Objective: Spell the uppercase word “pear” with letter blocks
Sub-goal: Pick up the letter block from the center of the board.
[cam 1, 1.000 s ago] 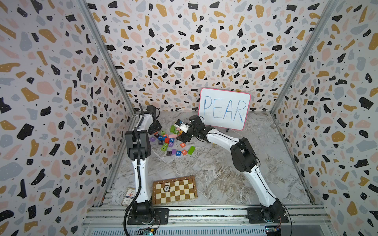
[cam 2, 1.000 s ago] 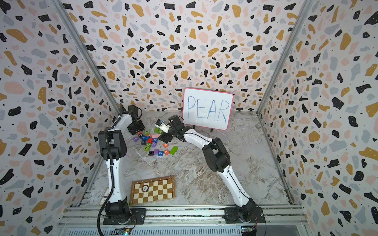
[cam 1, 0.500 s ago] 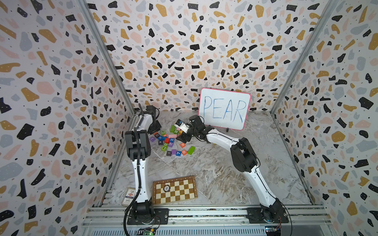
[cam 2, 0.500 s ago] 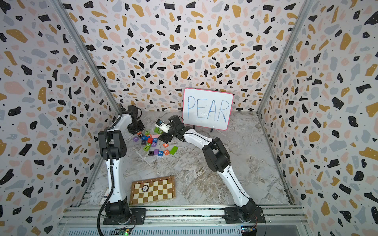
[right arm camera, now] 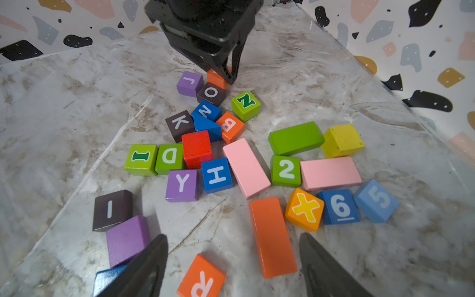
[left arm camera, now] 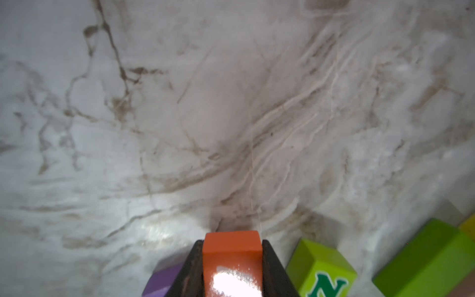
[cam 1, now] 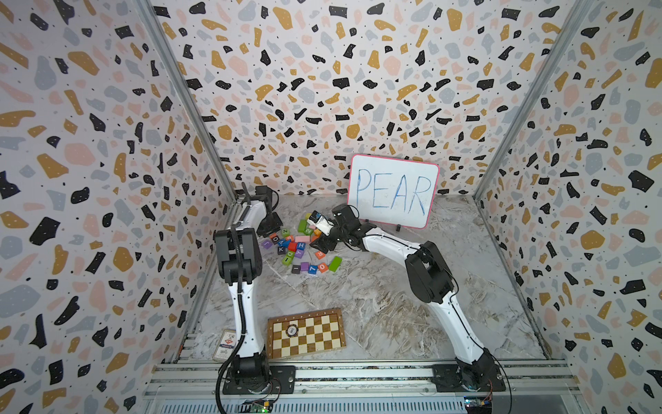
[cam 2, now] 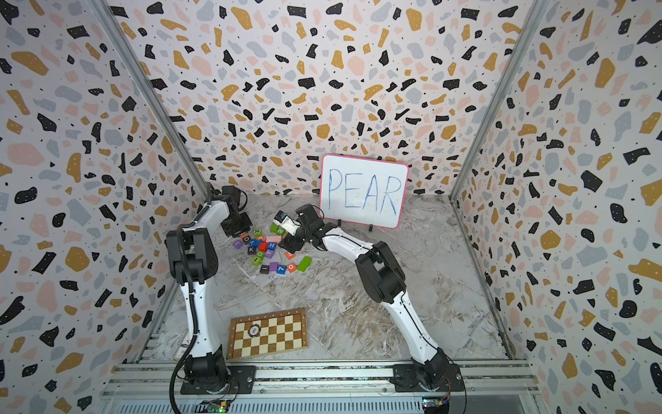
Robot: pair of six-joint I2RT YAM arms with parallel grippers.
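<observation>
Standing by the back wall (cam 1: 340, 89), the whiteboard (cam 1: 393, 191) read PEAR. We held our right gripper (right arm camera: 231, 239) spread wide over the letter blocks (right arm camera: 217, 174) heaped near the board, the orange R cube (right arm camera: 201, 279) lying below its jaws. Our left gripper (left arm camera: 232, 244) pinched an orange cube (left arm camera: 231, 254) beside the purple J cube (right arm camera: 190, 83); its letter we could not see.

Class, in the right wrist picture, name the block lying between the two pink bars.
The green 2 cube lies between one pink bar and the other pink bar; the right wrist view shows it.
</observation>
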